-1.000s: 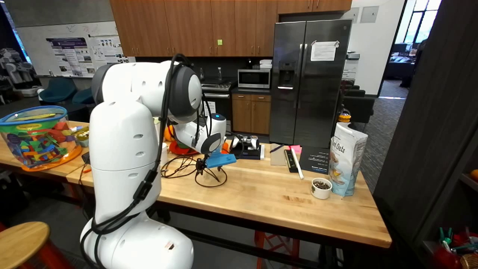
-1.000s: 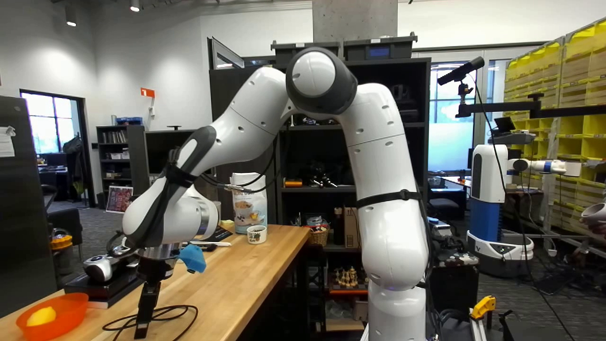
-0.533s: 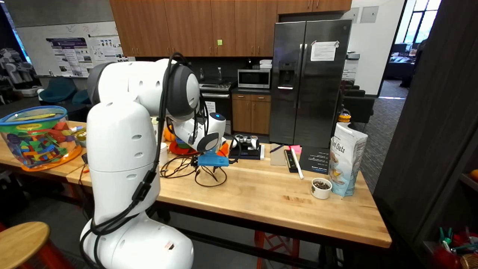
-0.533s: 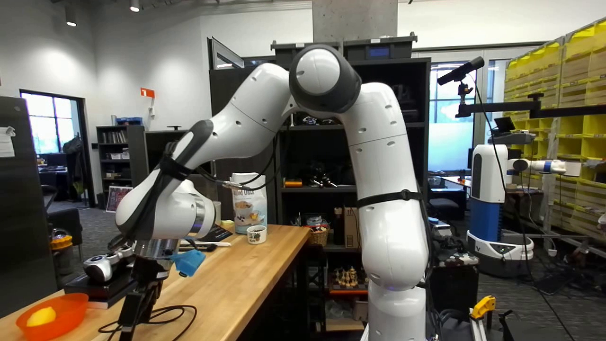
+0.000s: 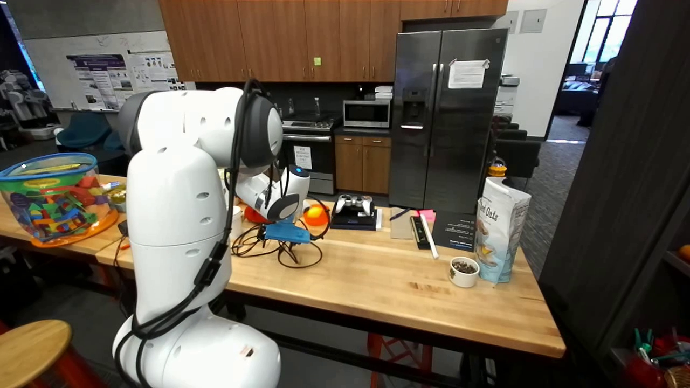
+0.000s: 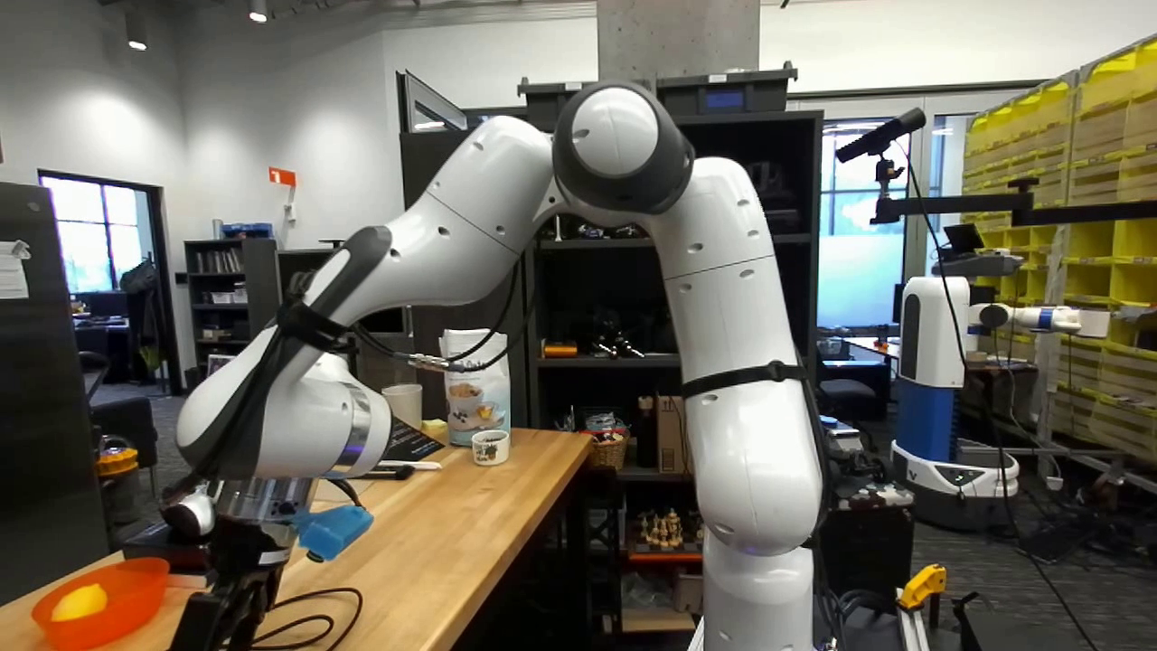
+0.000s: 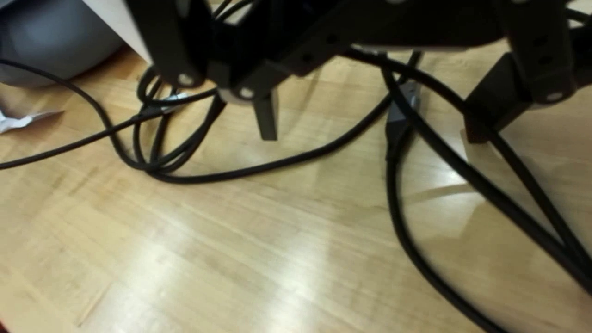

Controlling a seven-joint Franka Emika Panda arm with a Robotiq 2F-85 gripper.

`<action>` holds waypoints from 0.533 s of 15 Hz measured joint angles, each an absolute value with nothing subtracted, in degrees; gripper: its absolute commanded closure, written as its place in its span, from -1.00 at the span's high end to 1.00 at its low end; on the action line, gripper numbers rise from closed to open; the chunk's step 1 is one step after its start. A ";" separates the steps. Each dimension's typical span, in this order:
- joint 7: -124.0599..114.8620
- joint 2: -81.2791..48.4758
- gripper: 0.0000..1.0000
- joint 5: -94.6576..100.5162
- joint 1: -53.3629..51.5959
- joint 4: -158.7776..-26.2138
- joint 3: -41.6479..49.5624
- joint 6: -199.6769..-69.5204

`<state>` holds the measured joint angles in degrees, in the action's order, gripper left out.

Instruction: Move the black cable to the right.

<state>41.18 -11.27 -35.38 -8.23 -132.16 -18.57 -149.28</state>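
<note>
The black cable (image 7: pixel 286 162) lies in loose loops on the wooden table, with a grey plug (image 7: pixel 398 111) between the fingers in the wrist view. My gripper (image 7: pixel 372 134) stands open above it, jaws wide apart. One dark strand crosses the right-hand finger in that view; whether it touches, I cannot tell. In an exterior view the cable (image 5: pixel 300 267) spreads below and around the gripper, whose tips are lost among the strands. In an exterior view a loop of cable (image 6: pixel 359 606) shows right of the gripper, and the fingertips run out at the bottom edge.
An orange bowl with a lemon (image 6: pixel 81 603) stands near the gripper. A game controller (image 5: pixel 353 203) rests on a dark box behind. Further right are a white pen (image 5: pixel 429 237), a small cup (image 5: pixel 463 272) and an oats bag (image 5: pixel 500 231). A block bin (image 5: pixel 54 199) stands far left.
My arm has swung left in both exterior views, and the gripper has tilted and dropped lower in the frame beside the bowl. The cable loop has shifted slightly left. The jaws stay open.
</note>
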 measured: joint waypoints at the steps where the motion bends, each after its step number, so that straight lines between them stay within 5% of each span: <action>1: 40.33 -11.67 1.00 -35.38 -8.70 -132.07 -18.87 -149.51; 8: 35.81 -13.11 1.00 -36.32 -10.15 -131.38 -21.84 -154.52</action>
<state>35.81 -13.11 -36.32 -10.15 -131.38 -21.84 -154.52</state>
